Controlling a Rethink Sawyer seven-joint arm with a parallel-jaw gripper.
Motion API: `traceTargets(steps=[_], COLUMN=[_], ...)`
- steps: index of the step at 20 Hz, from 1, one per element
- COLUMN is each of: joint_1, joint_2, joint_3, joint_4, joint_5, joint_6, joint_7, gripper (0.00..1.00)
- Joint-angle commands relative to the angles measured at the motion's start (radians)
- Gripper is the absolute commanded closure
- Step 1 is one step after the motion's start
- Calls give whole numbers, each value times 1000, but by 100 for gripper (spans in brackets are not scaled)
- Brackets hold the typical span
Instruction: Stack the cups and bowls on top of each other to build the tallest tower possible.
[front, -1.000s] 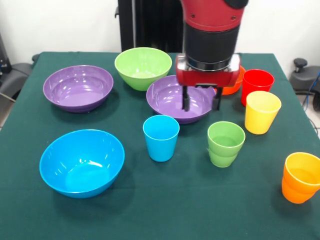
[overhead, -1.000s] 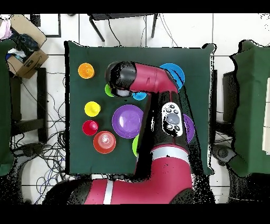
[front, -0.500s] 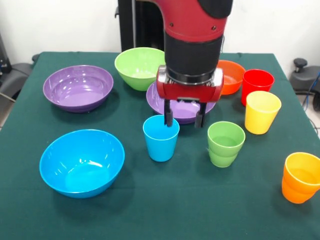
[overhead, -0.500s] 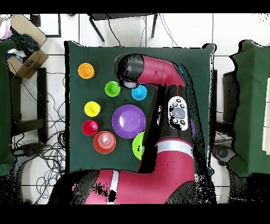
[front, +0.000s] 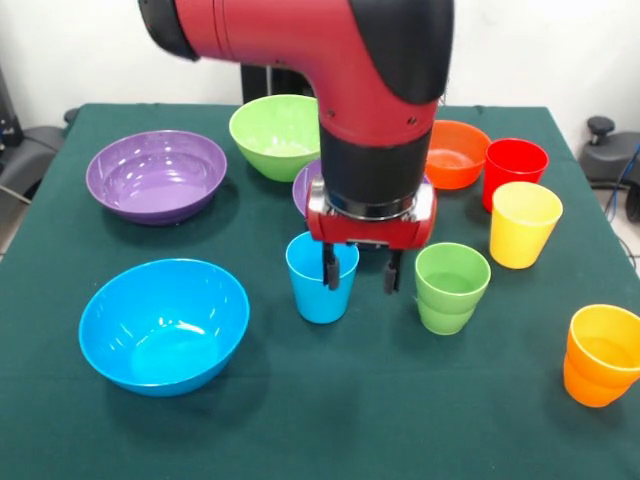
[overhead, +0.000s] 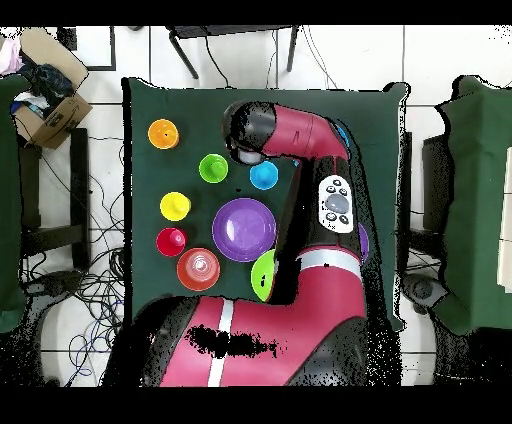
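Observation:
My gripper (front: 360, 275) is open and empty, low over the table between the blue cup (front: 322, 281) and the green cup (front: 452, 288). One finger (front: 330, 270) shows in front of the blue cup's right side; I cannot tell whether it touches. The yellow cup (front: 524, 224), red cup (front: 514, 168) and orange cup (front: 603, 353) stand to the right. One purple bowl (front: 157, 175) is at the left; the other (front: 303, 186) is mostly hidden behind my arm. In the overhead view my wrist (overhead: 248, 150) covers the gripper, beside the blue cup (overhead: 264, 176). Every cup and bowl stands singly, except the green cup and the orange cup, which are each two cups stacked.
The light green bowl (front: 280, 130) and orange bowl (front: 455, 153) stand at the far side. The blue bowl (front: 163, 325) sits near left. My arm crosses the table's middle. A cardboard box (overhead: 50, 100) lies off the table.
My gripper has moved from over the middle purple bowl toward the camera and down, ending beside the blue cup. No cup or bowl has moved.

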Motion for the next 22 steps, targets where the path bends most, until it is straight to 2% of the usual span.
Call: traceTargets(steps=[1, 6, 14, 22], joint_1=[-32, -44, -9, 6], joint_2=[55, 35, -42, -33], joint_3=[57, 48, 17, 10], joint_4=[1, 20, 34, -44], joint_5=[-1, -12, -11, 1], joint_6=[-36, -36, 46, 131], joint_7=[91, 74, 97, 118], gripper=[0, 0, 0, 0])
